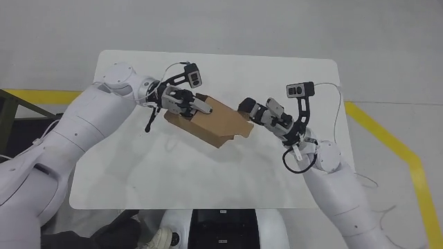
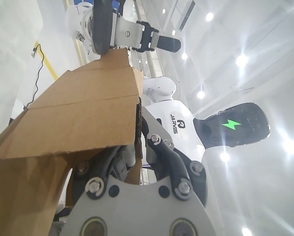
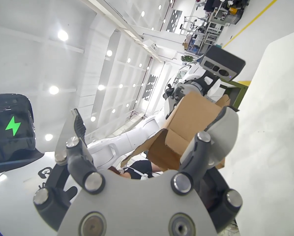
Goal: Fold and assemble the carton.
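**Squaring the carton and turning in its end flap**

The white counter (image 1: 208, 173) takes up the middle of the top view. The carton (image 1: 211, 119) is over its centre, slanting from upper left to lower right. I cannot tell whether its underside touches the counter. It is a brown sleeve, only partly opened, with loose flaps.

My left claw (image 1: 192, 105) is at the carton's upper-left end and, as far as I can judge, is clamped on a wall edge. In the left wrist view the cardboard edge runs down between my fingers: one finger (image 2: 149, 126) sits hard beside it, and the other is hidden behind the board. My right claw (image 1: 249, 111) is at the lower-right end, spread wide and gripping nothing. One pad (image 2: 101, 25), at the upper left of the left wrist view, touches the carton's far corner.

I take the step in hand to be squaring the sleeve and folding in an end flap (image 3: 152, 146).

- **Left claw:** it should act as a firm, untwisted anchor.
- **Right pad:** I should shift it off the corner and press with its flat face close to the scored crease, so the board bends on the line rather than buckling.
- **Pressure:** it should be gentle and steady, because a thin edge grip may slip or tear.
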Controlling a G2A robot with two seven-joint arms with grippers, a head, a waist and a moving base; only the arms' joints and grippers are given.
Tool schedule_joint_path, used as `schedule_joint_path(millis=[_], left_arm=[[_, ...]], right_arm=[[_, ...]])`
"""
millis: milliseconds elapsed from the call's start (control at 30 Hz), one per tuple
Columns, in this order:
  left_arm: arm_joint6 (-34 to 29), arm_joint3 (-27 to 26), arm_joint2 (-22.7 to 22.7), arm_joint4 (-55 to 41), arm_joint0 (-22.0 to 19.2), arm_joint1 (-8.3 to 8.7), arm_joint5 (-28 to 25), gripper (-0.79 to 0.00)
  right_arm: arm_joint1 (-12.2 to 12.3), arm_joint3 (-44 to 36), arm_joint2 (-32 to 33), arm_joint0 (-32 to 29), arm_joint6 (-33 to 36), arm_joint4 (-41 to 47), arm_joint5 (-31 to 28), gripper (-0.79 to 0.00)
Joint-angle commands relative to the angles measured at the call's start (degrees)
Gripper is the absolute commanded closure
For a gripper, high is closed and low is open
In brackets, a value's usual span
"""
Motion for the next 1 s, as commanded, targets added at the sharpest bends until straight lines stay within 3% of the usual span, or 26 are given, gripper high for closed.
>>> schedule_joint_path(millis=[0,367,967], left_arm=[[0.0,0.8,-0.2,-0.1,0.0,-0.31,0.2,0.0],[0.0,2.6,-1.6,-0.1,0.7,-1.23,0.4,0.0],[0.0,2.5,-4.6,1.0,2.4,-1.39,-0.5,0.0]], right_arm=[[0.0,-0.7,-0.4,-0.6,1.5,1.8,-0.5,-0.785],[-0.3,-3.4,-2.5,-2.7,2.7,3.4,0.0,-0.785],[-0.5,-8.5,-1.9,-7.9,-5.0,-0.5,-2.4,-0.785]])
